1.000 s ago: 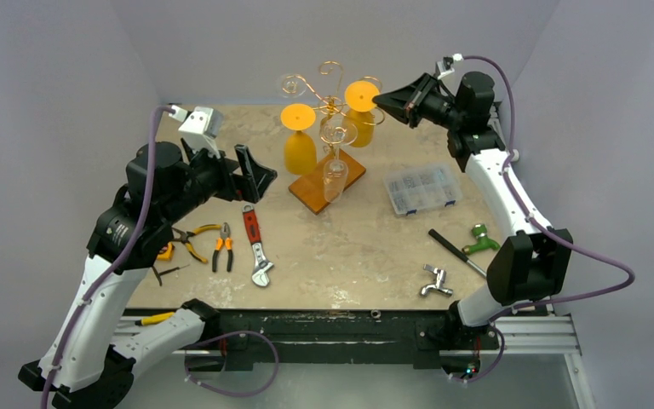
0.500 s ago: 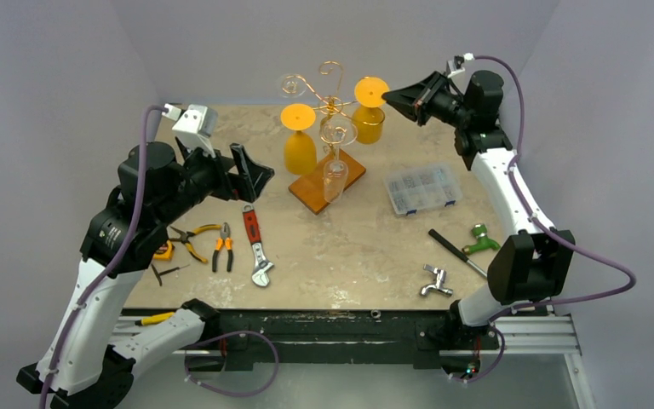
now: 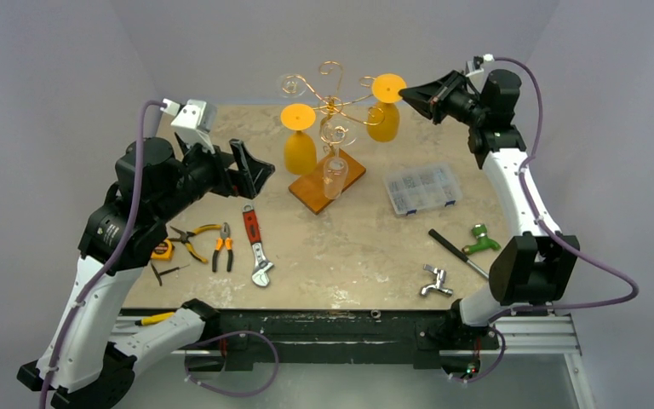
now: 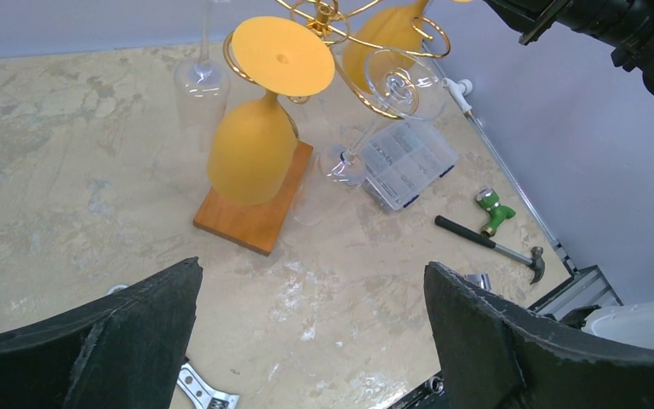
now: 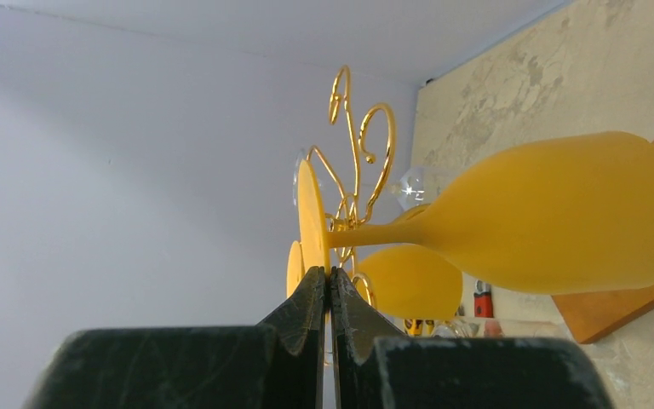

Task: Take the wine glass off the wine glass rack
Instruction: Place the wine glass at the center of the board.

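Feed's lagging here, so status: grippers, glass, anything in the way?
Right gripper shut on orange wine glass foot. Left gripper open, empty, left of wine glass rack. Glass held right of the rack, seemingly off its curl. Nothing seen in its way.

In the right wrist view, the wine glass [image 5: 562, 213] runs out of frame at 3 o'clock, so you can't see its rim. The lower edge of its foot disappears between the closed tips of the right gripper [image 5: 328, 285]. The wine glass rack's base shows you only a corner at 4 o'clock, behind the bowl.

In the left wrist view, both fingers [image 4: 119, 341] of the left gripper [image 4: 311, 277] are cut off at 6 o'clock and the rack's top at 12. Only a sliver of the wrench [image 4: 204, 394] shows at 7.

From above, what's inside the organizer box [image 3: 423, 188] is too small to tell.
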Available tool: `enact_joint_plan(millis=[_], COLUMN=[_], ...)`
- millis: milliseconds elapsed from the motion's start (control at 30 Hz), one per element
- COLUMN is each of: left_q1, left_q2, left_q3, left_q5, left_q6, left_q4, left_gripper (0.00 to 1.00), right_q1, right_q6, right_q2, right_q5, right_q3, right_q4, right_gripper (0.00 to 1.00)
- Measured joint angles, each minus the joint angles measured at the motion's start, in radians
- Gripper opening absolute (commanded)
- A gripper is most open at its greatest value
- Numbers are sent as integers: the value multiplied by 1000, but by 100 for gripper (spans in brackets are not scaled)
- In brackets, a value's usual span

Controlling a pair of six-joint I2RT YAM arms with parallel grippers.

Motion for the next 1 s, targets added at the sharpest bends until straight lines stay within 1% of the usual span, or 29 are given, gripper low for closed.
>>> enact_joint_plan(millis=[267,467,1000], left_q1=[0,0,0], left_q2=[14,16,-4], left_q3=[39,54,77], left_q5=[19,38,66], left_q6=[0,-1,-1], left_q4=[-1,-2,-12], left_gripper=[100,100,100], right_q1=[-57,-58,-58], right_q6=[-11,-19,-53], right_q2=[-76,-151,-287], right_q5=[8,9,34], right_q3=[-5,-42,-94], right_q4=[-29,-38,-158], right_gripper=[0,0,0])
